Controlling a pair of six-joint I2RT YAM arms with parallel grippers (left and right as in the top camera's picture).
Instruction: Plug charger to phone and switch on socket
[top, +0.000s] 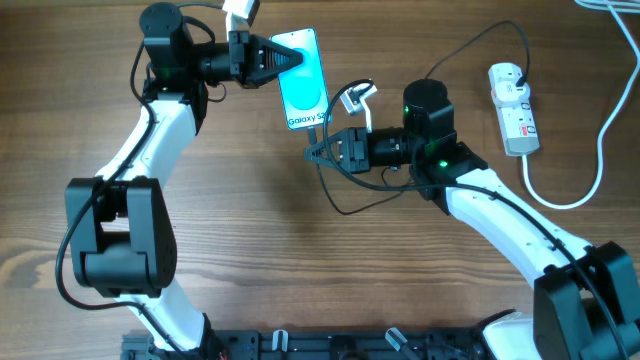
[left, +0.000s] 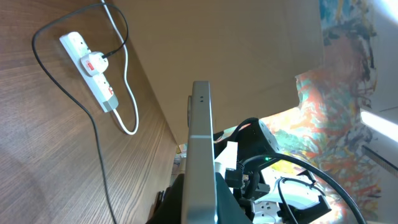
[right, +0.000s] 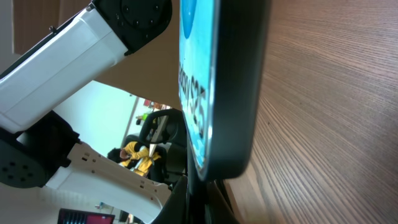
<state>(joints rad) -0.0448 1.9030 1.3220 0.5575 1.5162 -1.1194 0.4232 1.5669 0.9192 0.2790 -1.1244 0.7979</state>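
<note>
Being pinched at its top by the left pincer (top: 290, 58), phone (top: 305, 82), screen shown overhead, only edge-on from left wrist, charger (top: 345, 208) clamped in right pincer (top: 312, 152) under its lower edge, socket (top: 514, 110) laid on surface (top: 300, 290) well apart.

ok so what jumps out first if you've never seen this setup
The bright teal phone catches the eye first, gripped by its upper end in the left gripper at top centre. Just below its lower end sits the right gripper, with the thin black charger looping away from it. At the far right lies the white socket, a plug already in it.
</note>
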